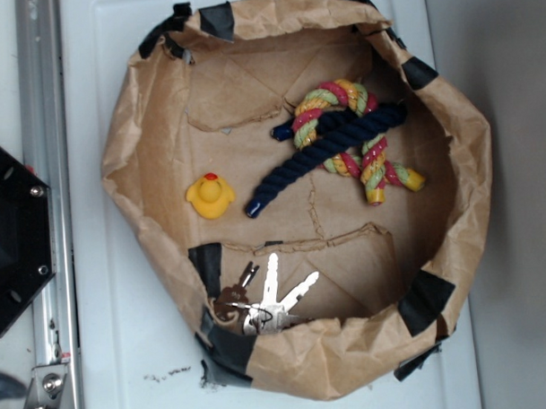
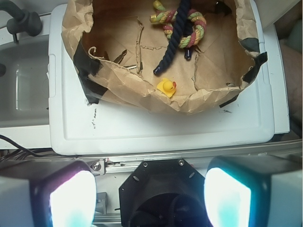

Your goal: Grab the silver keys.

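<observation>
1. A brown paper bowl (image 1: 146,173), its rim rolled and patched with black tape, sits on a white tray (image 1: 126,371).
2. The silver keys (image 1: 272,299) lie inside the bowl in the exterior view, against the lower wall, left of centre, beside a strip of black tape. Several shiny blades fan out from a ring, and a darker brownish piece lies at their left.
3. A yellow rubber duck (image 1: 210,196) stands on the bowl's floor, above the keys and well apart from them.
4. A navy rope (image 1: 329,153) lies slantwise across a multicoloured knotted rope (image 1: 360,139), touching it, in the upper right part of the bowl.
5. In the wrist view the gripper (image 2: 150,194) is outside the bowl, over a metal rail at the tray's near edge. Its two fingers (image 2: 71,198) stand wide apart, with nothing between them.
6. From the wrist view the duck sits against the near wall of the bowl, and the ropes lie beyond it; the keys cannot be made out there.
</observation>
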Tool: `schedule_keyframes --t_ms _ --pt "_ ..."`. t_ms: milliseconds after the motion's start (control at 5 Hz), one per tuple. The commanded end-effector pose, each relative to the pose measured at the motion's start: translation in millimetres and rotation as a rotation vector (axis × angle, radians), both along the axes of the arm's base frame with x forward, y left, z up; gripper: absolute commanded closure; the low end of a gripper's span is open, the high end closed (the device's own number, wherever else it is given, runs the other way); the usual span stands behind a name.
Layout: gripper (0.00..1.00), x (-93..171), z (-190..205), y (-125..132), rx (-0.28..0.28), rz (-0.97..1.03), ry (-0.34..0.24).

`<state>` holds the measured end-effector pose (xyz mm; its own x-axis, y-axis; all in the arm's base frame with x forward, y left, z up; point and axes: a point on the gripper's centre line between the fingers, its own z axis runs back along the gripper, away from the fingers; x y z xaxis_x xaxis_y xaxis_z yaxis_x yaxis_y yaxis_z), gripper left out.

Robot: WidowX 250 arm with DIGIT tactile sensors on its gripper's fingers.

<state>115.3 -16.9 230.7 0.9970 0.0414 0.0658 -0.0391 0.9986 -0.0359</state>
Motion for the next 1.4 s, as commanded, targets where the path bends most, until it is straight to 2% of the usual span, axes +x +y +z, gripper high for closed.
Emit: schedule_keyframes --t_ms 0,200,400,600,800,1000,1200 --pt "0.0 67 -4 14 -0.067 0.037 -0.135" --pt "0.0 80 -26 24 -0.146 -0.002 -0.049" --pt "0.0 82 -54 22 -0.224 -0.038 0.073" --pt "0.0 93 -70 24 -0.253 -0.024 0.124" --pt "0.0 108 -77 30 -0.295 0.016 0.143" --pt "0.0 132 -76 33 -0.303 0.048 0.067" --pt "0.0 147 -83 34 -0.336 0.045 0.02"
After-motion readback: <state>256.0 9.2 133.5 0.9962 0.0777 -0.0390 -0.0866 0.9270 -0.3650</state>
